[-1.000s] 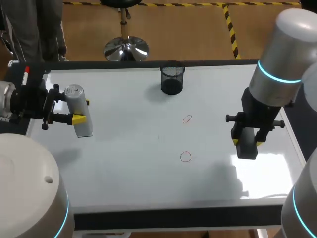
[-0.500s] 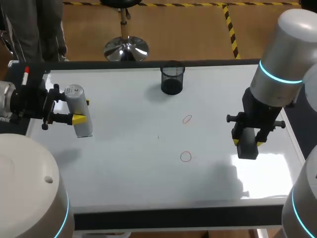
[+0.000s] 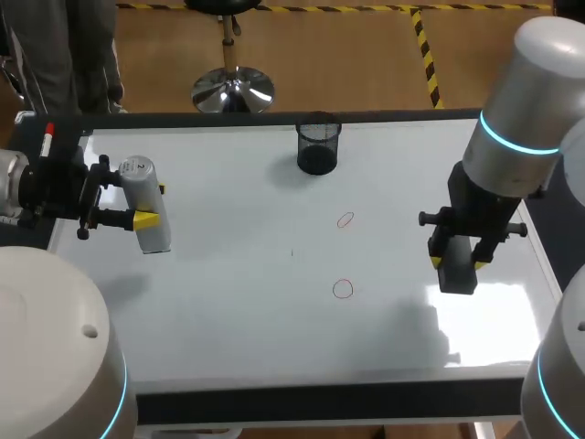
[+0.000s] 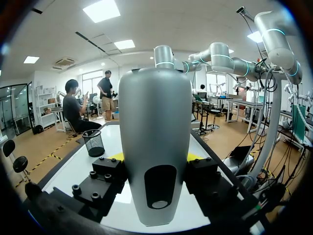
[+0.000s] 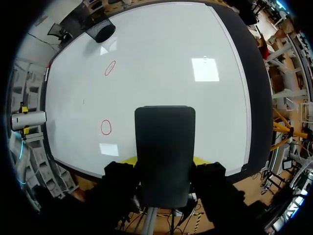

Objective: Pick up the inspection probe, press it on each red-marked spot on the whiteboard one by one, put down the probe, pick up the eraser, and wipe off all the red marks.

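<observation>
1. The left jaws are pinching the grey probe (image 3: pixel 146 206) over the left edge of the whiteboard (image 3: pixel 238 293).
2. The right jaws are clamping the black eraser (image 3: pixel 457 273) over the whiteboard, right of the nearer red mark (image 3: pixel 342 289).

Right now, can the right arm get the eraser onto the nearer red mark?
Probably yes: the right gripper holds the eraser beside the nearer red mark, with only bare whiteboard between them.
</observation>
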